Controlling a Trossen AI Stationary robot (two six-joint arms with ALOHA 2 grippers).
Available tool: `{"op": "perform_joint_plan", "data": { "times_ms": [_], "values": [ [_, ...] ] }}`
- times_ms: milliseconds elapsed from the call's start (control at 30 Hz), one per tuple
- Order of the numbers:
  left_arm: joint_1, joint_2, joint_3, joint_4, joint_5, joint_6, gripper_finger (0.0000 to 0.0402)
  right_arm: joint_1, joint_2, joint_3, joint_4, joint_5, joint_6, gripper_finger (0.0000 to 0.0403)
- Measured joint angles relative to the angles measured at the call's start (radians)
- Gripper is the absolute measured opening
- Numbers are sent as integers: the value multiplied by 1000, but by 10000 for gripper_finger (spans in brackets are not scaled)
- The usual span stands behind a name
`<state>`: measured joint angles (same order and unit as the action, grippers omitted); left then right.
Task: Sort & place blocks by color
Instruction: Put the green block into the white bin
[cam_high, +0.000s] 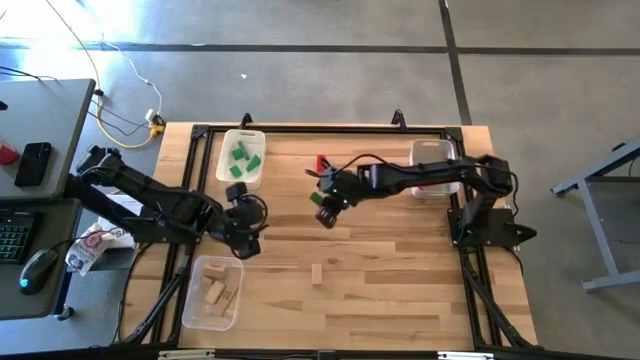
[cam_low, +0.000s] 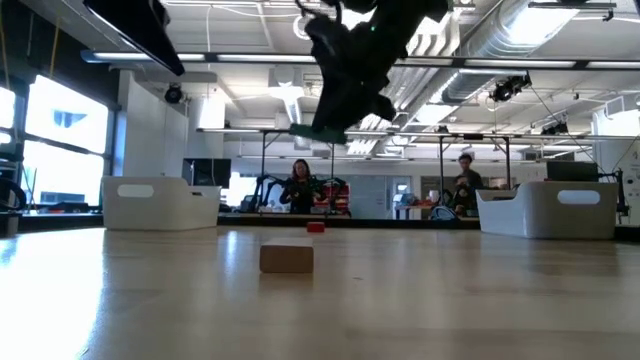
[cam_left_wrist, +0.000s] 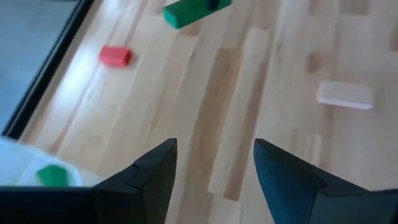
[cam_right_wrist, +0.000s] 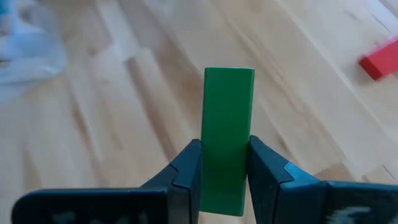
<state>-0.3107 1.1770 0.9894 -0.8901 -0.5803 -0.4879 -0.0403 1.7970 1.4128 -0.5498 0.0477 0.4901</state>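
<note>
My right gripper (cam_high: 325, 212) hangs over the middle of the table, shut on a green bar block (cam_right_wrist: 227, 130). That bar also shows in the low view (cam_low: 318, 131), well above the tabletop. A red block (cam_high: 322, 162) lies flat on the table beyond it, and a light wood block (cam_high: 317, 274) lies nearer the front edge. My left gripper (cam_high: 240, 208) is open and holds nothing. It hovers left of centre, between the bin of green blocks (cam_high: 241, 157) and the bin of wood blocks (cam_high: 212, 292). My right gripper pinches the green bar's two long sides (cam_right_wrist: 211, 163) between its two fingers, near one end. The bar sticks out to the side, nearly level, across the line of the fingers, which slant downward. It is lifted clear of the table.
A third clear bin (cam_high: 435, 165) stands at the back right under the right arm. The black frame rail (cam_high: 330, 128) runs around the table. Bare tabletop lies between the wood block and the near edge. People stand in the room beyond the table (cam_low: 300, 188).
</note>
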Motion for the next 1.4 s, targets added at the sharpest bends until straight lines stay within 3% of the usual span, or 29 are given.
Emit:
{"op": "perform_joint_plan", "data": {
  "times_ms": [433, 700, 1067, 1300, 1400],
  "values": [
    [63, 0, 0, 281, 205, 255, 200, 142, -101, 2, 54, 4, -151, 73],
    [107, 0, 0, 386, 279, 255, 204, 206, -140, 2, 61, 31, -183, 73],
    [172, 0, 0, 465, 288, 184, 253, 261, -143, 2, 106, 50, -290, 73],
    [210, 0, 0, 556, 499, 237, 258, 260, -143, 2, 106, 71, -314, 73],
    [212, 1, 0, 567, 518, 237, 258, 260, -143, 2, 122, 67, -334, 73]
  ]
}}
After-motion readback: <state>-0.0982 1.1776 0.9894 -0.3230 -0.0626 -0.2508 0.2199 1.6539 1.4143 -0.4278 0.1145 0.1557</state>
